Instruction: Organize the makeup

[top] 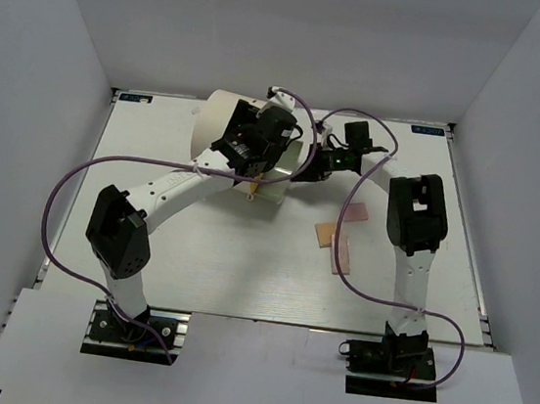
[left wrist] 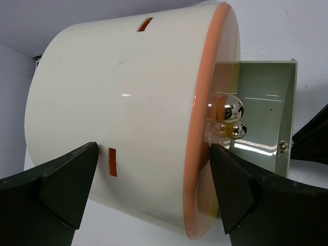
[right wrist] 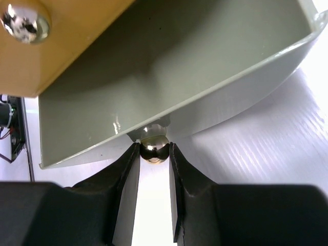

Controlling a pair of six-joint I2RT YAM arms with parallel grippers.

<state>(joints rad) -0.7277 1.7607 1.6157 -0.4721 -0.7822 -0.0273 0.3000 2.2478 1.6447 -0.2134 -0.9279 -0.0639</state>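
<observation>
Makeup lies in a small cluster on the tabletop, behind my right pincer toward my right base. It is well apart from both pincers, and none of it is held. My right pincer is narrow, pinched on a gold knob at the front of a pale green drawer. The drawer stands pulled out of the big cream cylinder. My left pincer is spread wide across the cylinder's curved wall and holds nothing. I cannot tell whether its fingers press on it.

To do this well, I judge I should draw the knob straight along the drawer's run, level and without twist, since a round knob could slip from so small a grip. The left pincer should brace the cylinder so it neither rolls nor follows.

Open tabletop lies behind and to the right of my right pincer as far as the makeup. My purple cable loops beside those pieces, so a long pull back could sweep them. Ahead of both pincers the back wall stands near.
</observation>
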